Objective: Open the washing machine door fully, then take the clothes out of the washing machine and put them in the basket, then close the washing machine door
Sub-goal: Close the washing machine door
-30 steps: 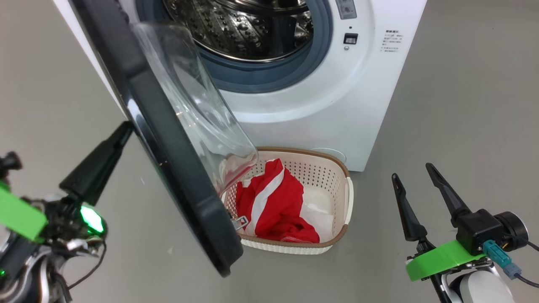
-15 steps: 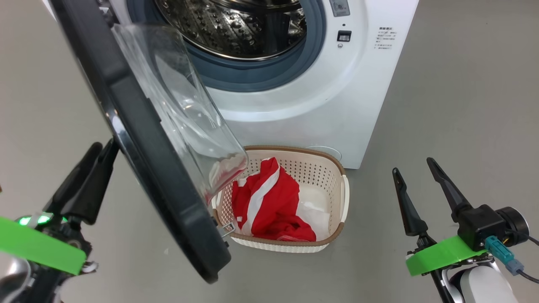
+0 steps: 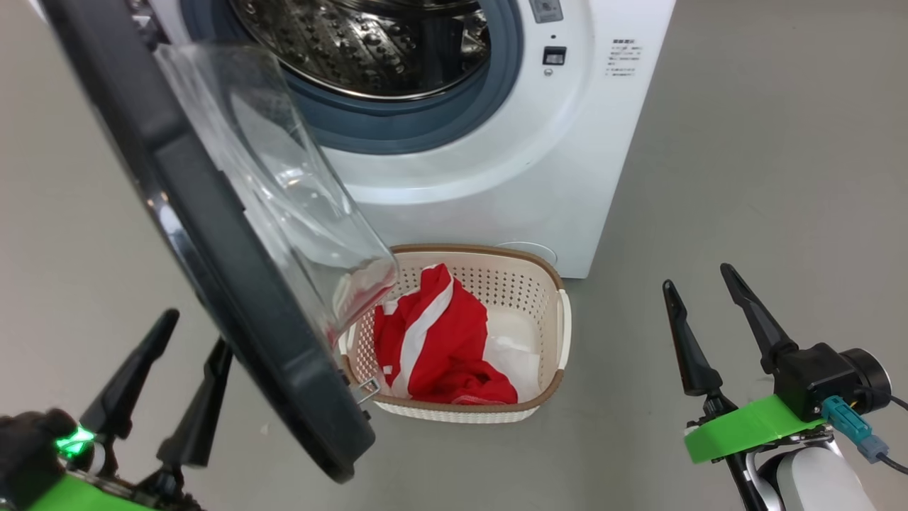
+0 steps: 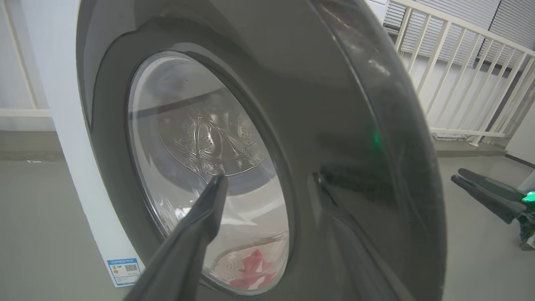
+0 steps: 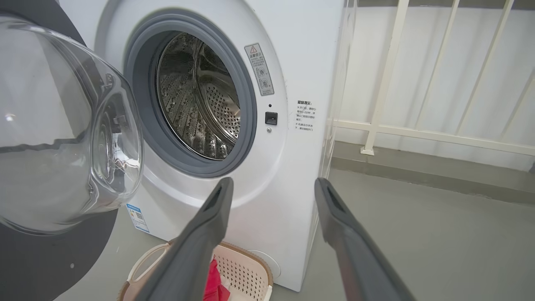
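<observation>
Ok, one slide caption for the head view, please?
Door open, red clothes in the basket before the washing machine; left gripper and right gripper open, empty.

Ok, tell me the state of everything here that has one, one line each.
Round black-rimmed glass washing machine door: open, swung out.
White front-loading washing machine: steel drum looks empty.
Cream perforated plastic basket: upright, partly filled.
Red white-striped clothes: bunched in the basket.
Left hand: open, empty.
Right hand: open, empty.

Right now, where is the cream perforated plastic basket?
Head view, centre: the cream perforated plastic basket sits on the grey floor close in front of the white washing machine, its left end under the open black-rimmed round door, red-and-white clothes inside.
</observation>
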